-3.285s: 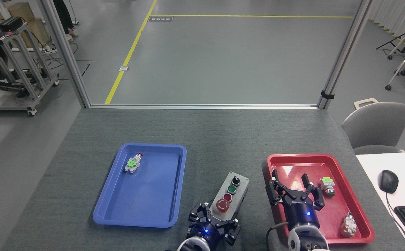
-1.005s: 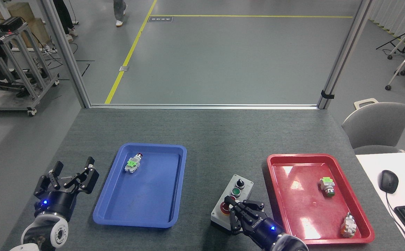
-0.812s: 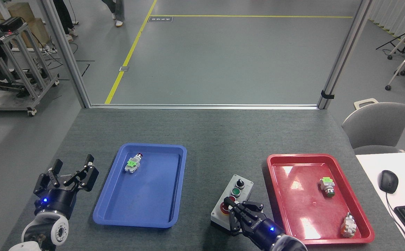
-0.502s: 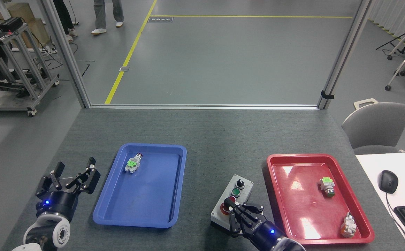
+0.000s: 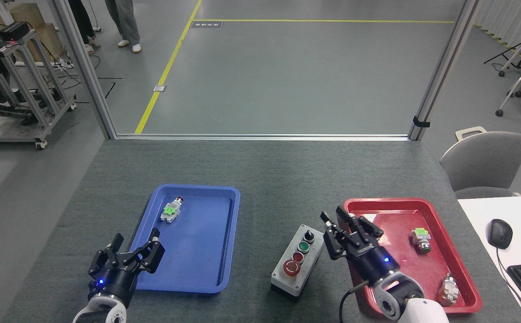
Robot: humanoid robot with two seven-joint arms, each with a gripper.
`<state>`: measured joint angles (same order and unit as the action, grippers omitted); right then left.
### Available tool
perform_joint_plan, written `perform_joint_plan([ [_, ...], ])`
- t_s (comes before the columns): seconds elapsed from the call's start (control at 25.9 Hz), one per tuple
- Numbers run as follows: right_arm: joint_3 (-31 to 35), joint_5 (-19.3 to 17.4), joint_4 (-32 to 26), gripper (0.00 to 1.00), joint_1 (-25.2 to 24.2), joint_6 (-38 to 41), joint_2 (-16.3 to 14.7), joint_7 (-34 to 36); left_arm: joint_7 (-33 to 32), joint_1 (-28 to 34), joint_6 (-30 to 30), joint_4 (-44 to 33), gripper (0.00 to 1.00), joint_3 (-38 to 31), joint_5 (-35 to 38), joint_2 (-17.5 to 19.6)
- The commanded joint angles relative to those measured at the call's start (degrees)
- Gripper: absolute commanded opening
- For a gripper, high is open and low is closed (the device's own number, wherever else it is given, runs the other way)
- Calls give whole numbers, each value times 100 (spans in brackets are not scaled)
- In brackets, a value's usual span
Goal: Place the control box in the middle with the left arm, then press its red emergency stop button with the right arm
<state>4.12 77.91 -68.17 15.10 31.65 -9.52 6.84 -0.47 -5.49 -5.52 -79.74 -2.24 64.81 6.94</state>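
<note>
Looking down from the head view, you have this before you:

Control box: the oblong light-grey control box with a black base (image 5: 297,262) lies flat on the dark grey felt-covered table (image 5: 265,179), in the gap between the two trays, angled a little so its far end leans right.
Box face: from far end to near end you see a black knob, a green button, a small red button, then the large red mushroom-head emergency stop button on a yellow ring (image 5: 292,267). Nothing touches it.
Right arm: your black two-fingered right gripper with the blue light (image 5: 343,229) hangs just beside the box's right flank, over the far-left part of the red tray. Its fingers are drawn close together and hold nothing.
Left arm: your black two-fingered left gripper with the blue light (image 5: 128,249) sits at the near-left corner of the blue tray, well apart from the box, fingers spread and empty.
Blue tray: the shallow blue plastic tray (image 5: 197,278) holds one small push-button part with a green tag (image 5: 171,210).
Red tray: the shallow red plastic tray (image 5: 422,204) holds two loose button parts, one with a green tag (image 5: 421,239), one near the front-right corner (image 5: 449,289).
</note>
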Motion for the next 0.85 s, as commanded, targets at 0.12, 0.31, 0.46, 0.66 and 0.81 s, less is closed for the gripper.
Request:
perform_joint_plan([
  [0.12, 563, -74, -56, 100, 19, -1837, 47, -7, 12, 4, 7, 37, 99, 13, -74, -70],
  [0.31, 467, -65, -513, 100, -368, -2383, 275, 2, 12, 4, 7, 37, 99, 13, -74, -70],
  [0.46, 344, -56, -592, 100, -605, -2418, 293, 11, 12, 4, 7, 37, 99, 13, -74, -70],
  [0.66, 238, -65, -618, 100, -649, -2427, 302, 28, 12, 4, 7, 37, 99, 13, -74, -70],
  [0.81, 229, -65, -618, 100, -640, -2418, 293, 55, 12, 4, 7, 37, 99, 13, -74, -70],
])
